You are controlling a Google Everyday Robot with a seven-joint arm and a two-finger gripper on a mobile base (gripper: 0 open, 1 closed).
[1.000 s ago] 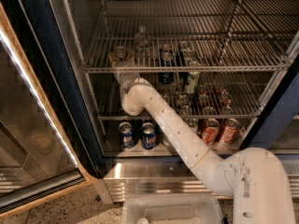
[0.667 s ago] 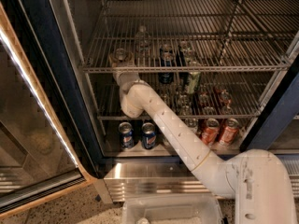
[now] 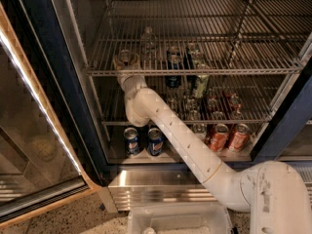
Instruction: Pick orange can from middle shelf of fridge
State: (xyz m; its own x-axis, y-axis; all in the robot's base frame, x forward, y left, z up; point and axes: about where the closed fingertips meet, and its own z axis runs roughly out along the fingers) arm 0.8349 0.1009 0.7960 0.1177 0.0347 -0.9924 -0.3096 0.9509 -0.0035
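The fridge (image 3: pixel 58 82) stands open, with a dark navy frame and chrome wire racks. The orange can (image 3: pixel 124 57), amber-sided with a silver lid, is held in my gripper at the left, under the upper rack, well behind the middle shelf's front rail. My gripper (image 3: pixel 126 68) is at the can, reaching in under the upper rack's front rail. My white arm (image 3: pixel 185 145) runs down to the right across the lower racks. The can's lower part is hidden by the gripper and the rail.
A clear bottle (image 3: pixel 148 42) and dark cans (image 3: pixel 173 55) stand to the right of the orange can. Below are a green can (image 3: pixel 200 84), two blue cans (image 3: pixel 131 141) and red-orange cans (image 3: pixel 218 136). The glass door (image 3: pixel 29 145) is swung open at the left.
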